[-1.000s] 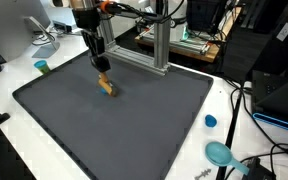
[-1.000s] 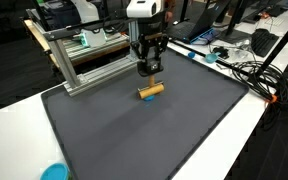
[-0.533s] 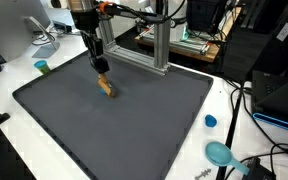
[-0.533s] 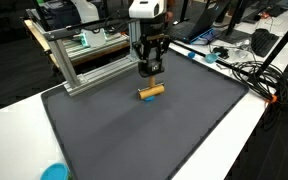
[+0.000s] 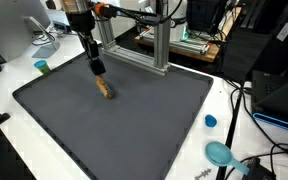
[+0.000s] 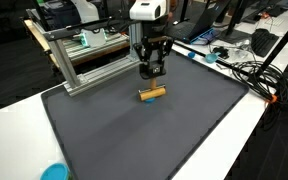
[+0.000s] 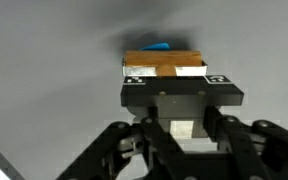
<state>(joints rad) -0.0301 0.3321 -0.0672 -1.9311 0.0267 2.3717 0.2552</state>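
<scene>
A small tan wooden roller (image 5: 105,89) hangs over the dark grey mat (image 5: 134,120); it also shows in the other exterior view (image 6: 151,93). My gripper (image 5: 97,68) hangs just above the roller (image 6: 152,71) and holds it. Its jaws look about half open. In the wrist view the roller (image 7: 164,65) shows beyond my fingertips (image 7: 182,95), with a bit of blue at its far edge.
An aluminium frame (image 6: 84,60) stands along the mat's far edge. A teal cup (image 5: 42,67), a blue cap (image 5: 211,121) and a teal bowl (image 5: 220,153) sit on the white table (image 5: 4,95) around the mat. Cables and monitors crowd the edges.
My gripper has moved a little over the mat with the roller. The roller has stayed in its jaws.
</scene>
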